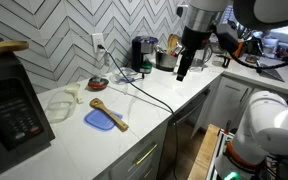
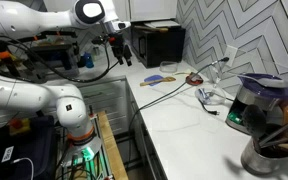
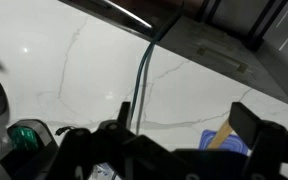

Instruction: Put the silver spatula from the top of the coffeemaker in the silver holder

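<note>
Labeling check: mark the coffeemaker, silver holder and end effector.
coffeemaker (image 1: 144,53), exterior view, black body front
silver holder (image 2: 265,160), exterior view, steel side wall
end effector (image 1: 182,74), exterior view, between its fingertips

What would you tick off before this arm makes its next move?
1. Tool open: ok, its fingers stand spread in the wrist view.
2. Tool empty: ok, nothing between them.
3. Tool over the coffeemaker: not ok, it hangs off to one side.
4. Silver spatula spotted on the coffeemaker's top: cannot tell, too small.
5. Room in the silver holder: cannot tell; wooden handles stand in it.
</note>
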Motion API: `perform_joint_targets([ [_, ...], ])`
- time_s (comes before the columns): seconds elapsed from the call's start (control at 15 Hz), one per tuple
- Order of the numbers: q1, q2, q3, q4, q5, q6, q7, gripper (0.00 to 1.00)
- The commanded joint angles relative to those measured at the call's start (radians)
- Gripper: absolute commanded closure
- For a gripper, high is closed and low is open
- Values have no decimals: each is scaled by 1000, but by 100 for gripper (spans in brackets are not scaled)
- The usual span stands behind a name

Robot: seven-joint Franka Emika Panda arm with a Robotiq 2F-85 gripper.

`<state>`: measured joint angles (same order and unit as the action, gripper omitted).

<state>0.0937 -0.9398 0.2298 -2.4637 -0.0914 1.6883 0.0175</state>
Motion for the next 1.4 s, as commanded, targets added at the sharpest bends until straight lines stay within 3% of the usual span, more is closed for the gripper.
perform_joint_targets([
  [0.0, 21, 6, -12, 4, -13, -4, 14, 0],
  [0.33, 21, 6, -12, 4, -13, -4, 14, 0],
  [0.47, -55, 12, 1, 8, -89, 30, 90, 0],
  [0.67, -143, 45, -72, 38, -200, 91, 131, 0],
  [0.93, -279, 199, -203, 176, -310, 198, 146, 0],
  [1.2, -328, 420, -302, 419, -226, 177, 133, 0],
  [1.33, -319, 522, -348, 544, -165, 152, 139, 0],
])
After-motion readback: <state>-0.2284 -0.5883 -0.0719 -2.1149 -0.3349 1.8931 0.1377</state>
